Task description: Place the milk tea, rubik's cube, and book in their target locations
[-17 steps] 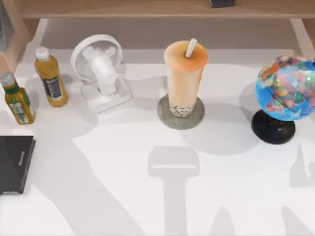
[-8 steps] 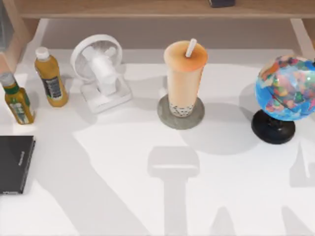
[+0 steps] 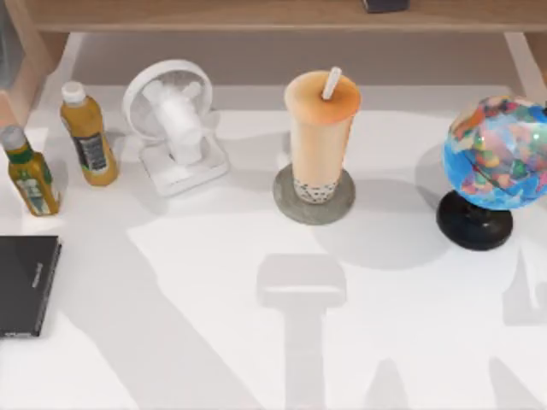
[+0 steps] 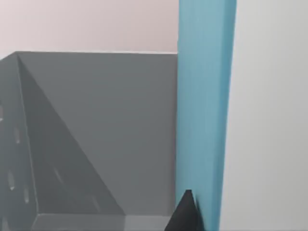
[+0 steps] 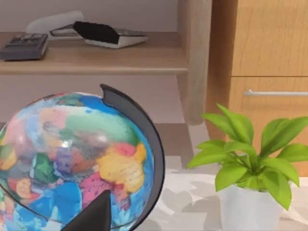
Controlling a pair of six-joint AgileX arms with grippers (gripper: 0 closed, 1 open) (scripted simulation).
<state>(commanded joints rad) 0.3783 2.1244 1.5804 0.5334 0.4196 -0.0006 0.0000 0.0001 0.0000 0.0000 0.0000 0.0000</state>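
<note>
The milk tea (image 3: 321,137), a tall cup of peach-orange drink with an orange lid and white straw, stands upright on a round grey coaster (image 3: 291,203) at the table's middle back. In the left wrist view the light blue-teal book (image 4: 204,110) stands on end against a grey metal holder (image 4: 96,134). A dark tip of my left gripper (image 4: 185,216) sits right beside the book's lower part. A dark tip of my right gripper (image 5: 96,214) shows close in front of the globe (image 5: 72,159). The rubik's cube is out of view.
A white desk fan (image 3: 175,124) and two yellow-green bottles (image 3: 88,132) stand at the back left, and a black slab (image 3: 26,284) lies at the left edge. The globe (image 3: 494,158) stands at the right. A potted plant (image 5: 248,168) and a wooden shelf (image 5: 91,57) lie beyond it.
</note>
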